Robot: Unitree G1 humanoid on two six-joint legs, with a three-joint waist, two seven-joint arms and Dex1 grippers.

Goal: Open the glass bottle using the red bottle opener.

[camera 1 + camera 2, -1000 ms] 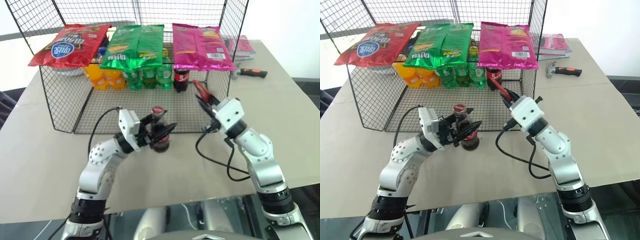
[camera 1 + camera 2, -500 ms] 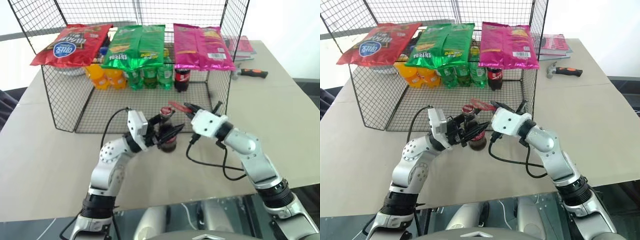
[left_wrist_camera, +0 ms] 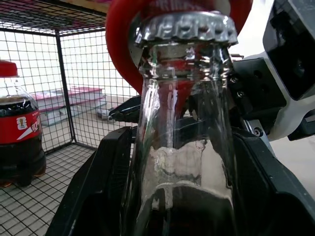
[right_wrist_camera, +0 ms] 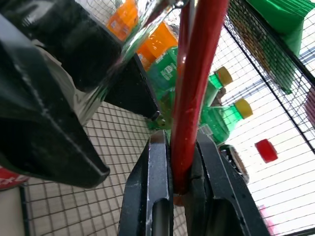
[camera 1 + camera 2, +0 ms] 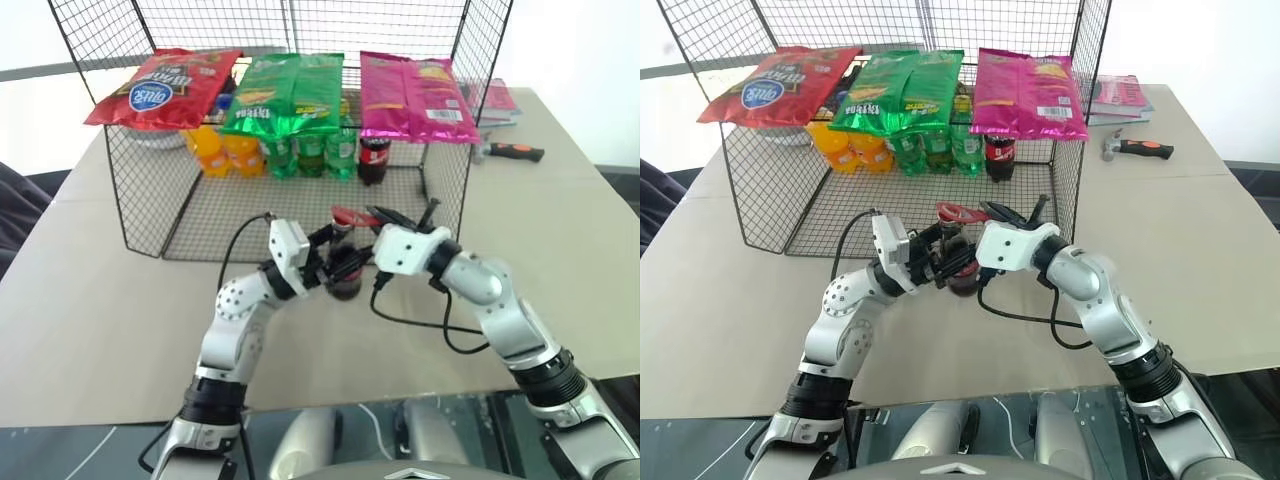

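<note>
**Opener seated at the cap: prepare to lever**

Your left tool (image 5: pixel 335 262) is clamped on the bottle (image 5: pixel 345 272), one finger on each side of the glass body. The bottle stands upright, just in front of the near edge of the wire cage (image 5: pixel 140 215), over the middle of the worktop (image 5: pixel 90 300). The left wrist view shows the crimped metal cap (image 3: pixel 184 27) in place on the neck, so the bottle is not yet open.

Your right tool (image 4: pixel 178 162) is pressed together on the handle of the opener (image 5: pixel 352 214), pinching the flat red bar between its fingers (image 4: pixel 158 187). The arm reaches in from the right, with the opener held roughly level and pointing left. The ring head sits at the cap: in the left wrist view the red ring shows directly behind and around the cap. You cannot tell from these views whether the lip of the ring is hooked under the crimped edge.

Step in hand: engaging the opener on the cap.

Next move, as judged from this position:
1. Confirm that the ring catches under the cap edge.
2. Keep the left grip firm so the bottle does not tilt or slip.
3. Lever the handle to pry the cap off.
</note>
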